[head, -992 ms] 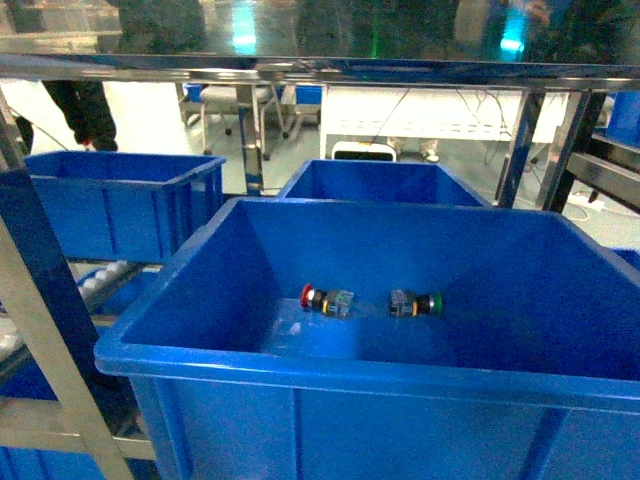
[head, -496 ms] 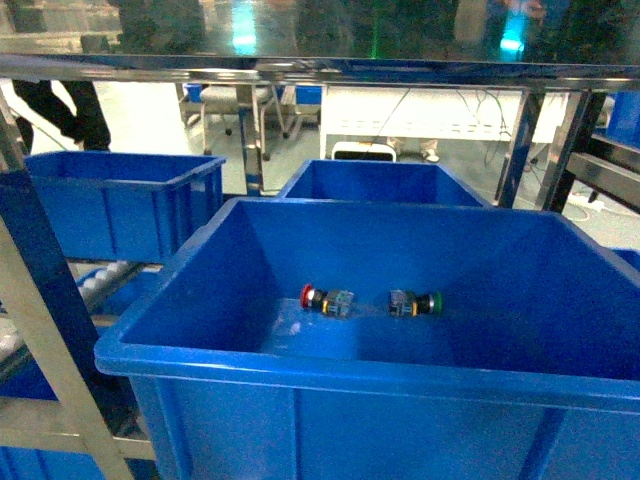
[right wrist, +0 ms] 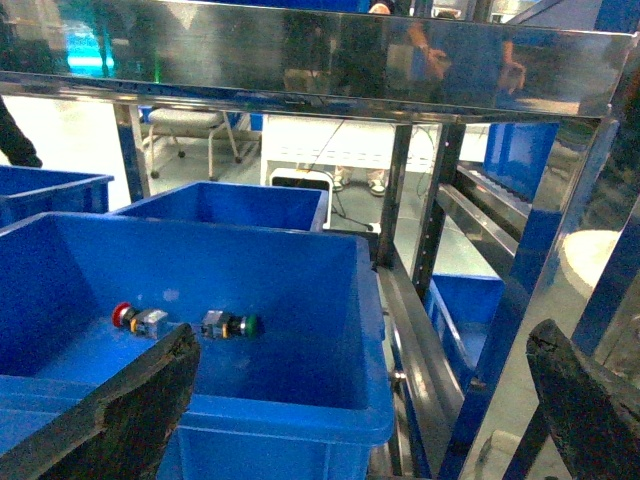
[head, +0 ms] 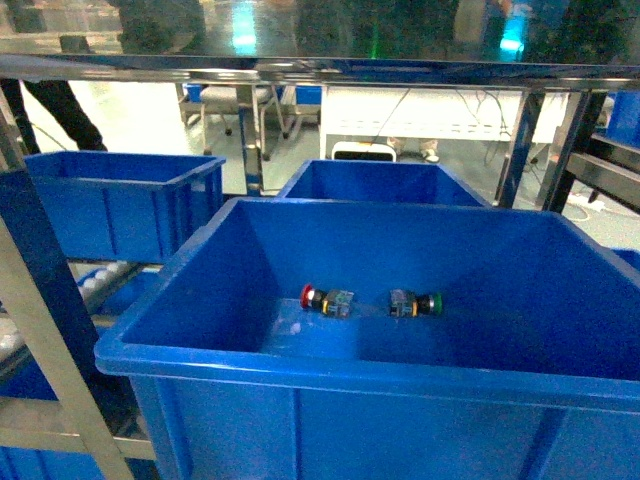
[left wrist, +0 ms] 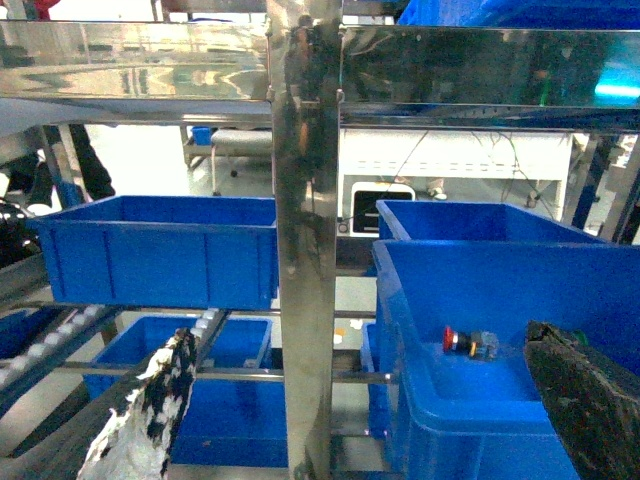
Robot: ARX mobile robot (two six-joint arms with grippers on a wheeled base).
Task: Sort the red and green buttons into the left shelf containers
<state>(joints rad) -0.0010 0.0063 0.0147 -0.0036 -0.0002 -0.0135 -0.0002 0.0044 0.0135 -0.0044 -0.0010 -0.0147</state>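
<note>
You had both buttons lying on their sides on the floor of the near blue bin (head: 200, 262): red button (head: 325, 299) left, green button (head: 416, 303) right, caps facing outward. Left gripper (left wrist: 360, 420) and right gripper (right wrist: 365, 420) hung outside the bin, jaws wide apart, holding nothing.

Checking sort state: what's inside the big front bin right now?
Inside the front bin: red button and green button, lying apart on the floor. The near wall hides the closest strip of floor.

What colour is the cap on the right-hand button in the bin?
Green cap, clearest in the head view.
</note>
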